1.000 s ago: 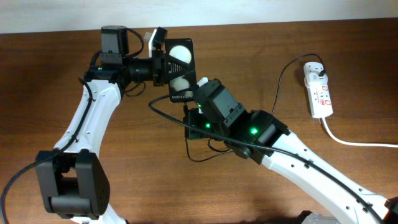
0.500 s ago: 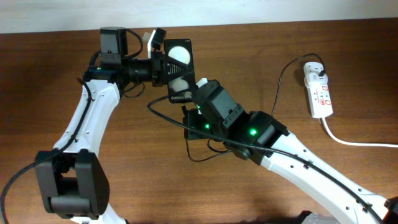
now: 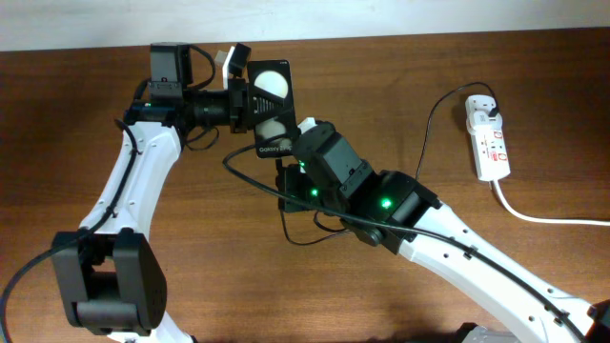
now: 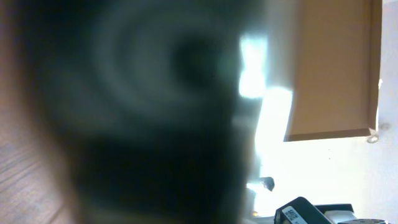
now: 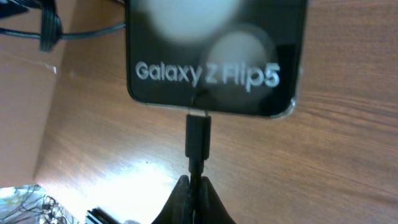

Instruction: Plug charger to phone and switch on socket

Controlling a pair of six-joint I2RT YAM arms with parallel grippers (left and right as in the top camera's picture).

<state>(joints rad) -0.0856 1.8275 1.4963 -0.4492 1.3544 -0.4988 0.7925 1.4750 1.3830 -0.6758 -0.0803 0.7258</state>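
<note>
In the overhead view my left gripper (image 3: 250, 101) is shut on the phone (image 3: 277, 105) and holds it above the table, its two white discs facing up. My right gripper (image 5: 198, 186) is shut on the charger cable just behind its plug tip (image 5: 198, 134). The tip touches the middle of the phone's bottom edge (image 5: 211, 99), below the white lettering. In the overhead view the right gripper's fingers are hidden under its wrist (image 3: 319, 157). The thin black cable (image 3: 431, 119) runs from the white adapter (image 3: 482, 112) in the socket (image 3: 492, 145). The left wrist view is mostly a dark blur.
The thick white cord (image 3: 538, 215) leaves the socket toward the right edge. Slack black cable (image 3: 305, 240) loops on the wood below the phone (image 3: 250, 172) and under my right arm. The table's far edge meets a pale wall (image 3: 381, 19).
My left arm and the phone have shifted slightly left. My right wrist has followed slightly left, staying just below the phone.
</note>
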